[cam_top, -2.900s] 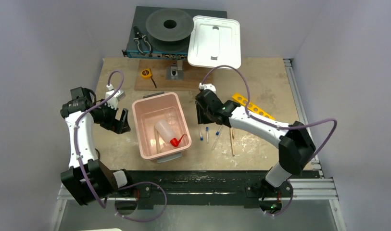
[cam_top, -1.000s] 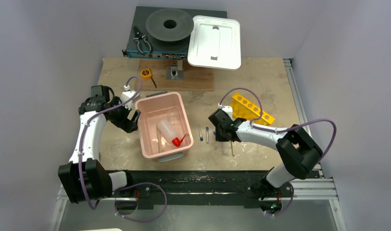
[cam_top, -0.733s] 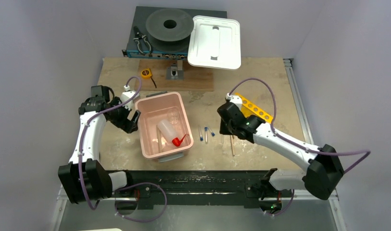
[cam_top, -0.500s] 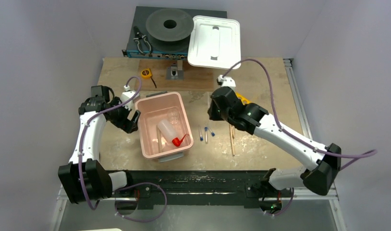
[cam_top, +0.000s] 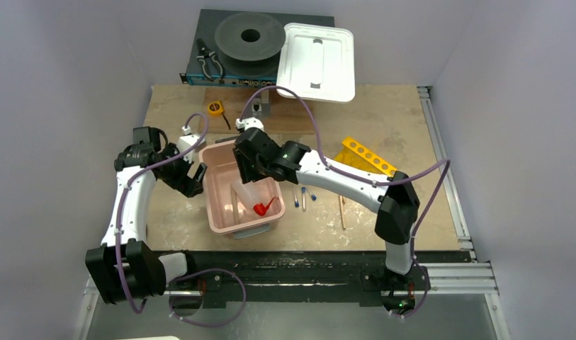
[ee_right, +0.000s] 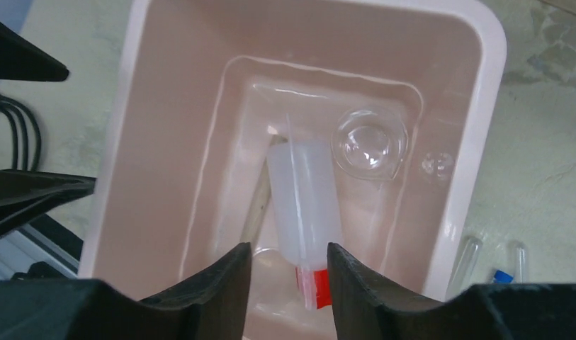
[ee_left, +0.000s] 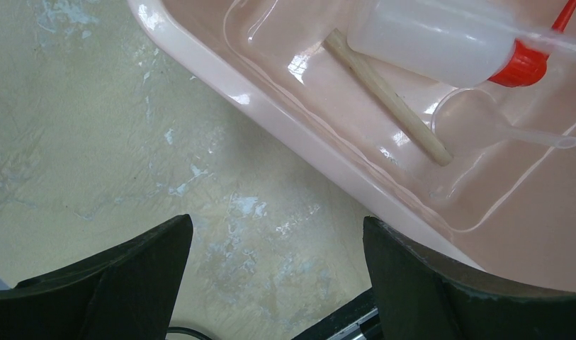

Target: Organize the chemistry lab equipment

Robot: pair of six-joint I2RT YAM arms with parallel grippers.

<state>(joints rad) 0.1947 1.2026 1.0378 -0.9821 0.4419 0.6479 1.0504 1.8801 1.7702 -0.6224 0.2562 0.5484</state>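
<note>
Right claw [ee_right: 288, 261] parted above pink bin [ee_right: 476, 142]; we see squeeze bottle [ee_right: 302, 202] centre, clear dish [ee_right: 368, 144] at 2 o'clock, tubes [ee_right: 470, 258] at 4.

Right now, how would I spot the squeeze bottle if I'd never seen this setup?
Find the tan table, then the pink tub on its left half. The squeeze bottle lies on its side inside the tub, beside a wooden stick and a clear round dish. It alone is milky white with a red spout.

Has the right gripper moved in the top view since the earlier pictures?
Yes. The right gripper went left, away from the yellow rack, and now hangs over the pink bin.
</note>
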